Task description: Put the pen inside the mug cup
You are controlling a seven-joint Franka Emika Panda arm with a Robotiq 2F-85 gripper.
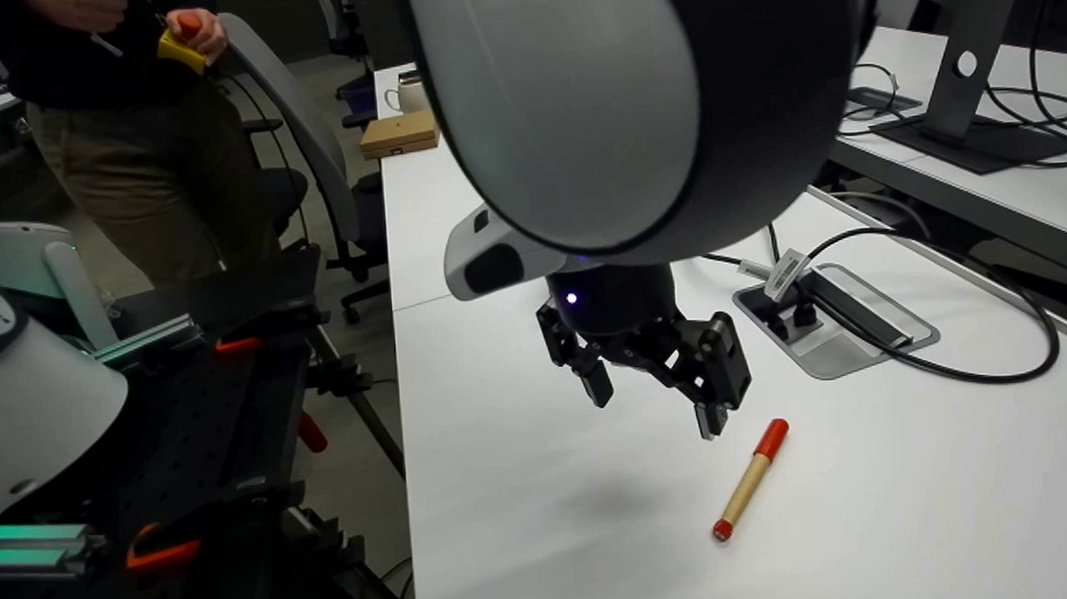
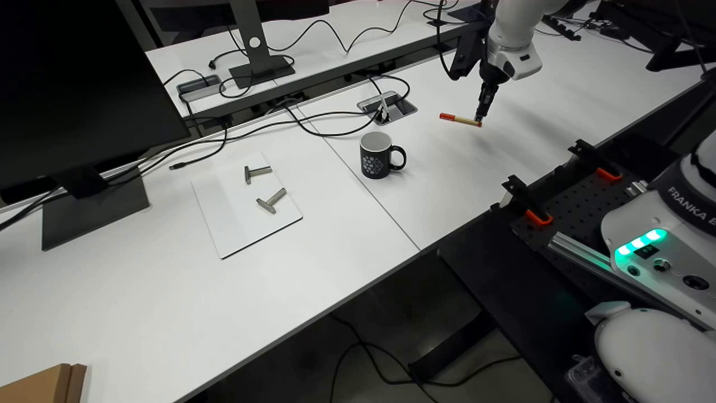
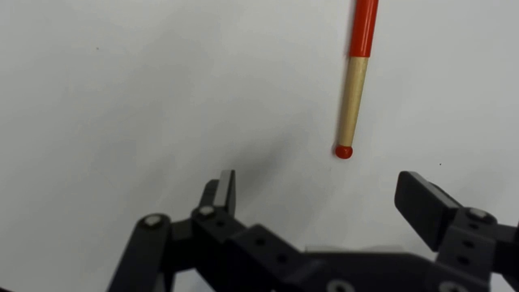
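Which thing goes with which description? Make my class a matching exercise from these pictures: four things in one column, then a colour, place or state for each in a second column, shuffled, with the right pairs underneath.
Things
1. pen
2. mug
3. fingers
4. socket plate

Descriptions
A. spread open, holding nothing
B. grey, set into the white tabletop
C. lying down, tan in the middle with red ends
D. standing upright, black outside and pale inside

Right pairs
1-C; 2-D; 3-A; 4-B
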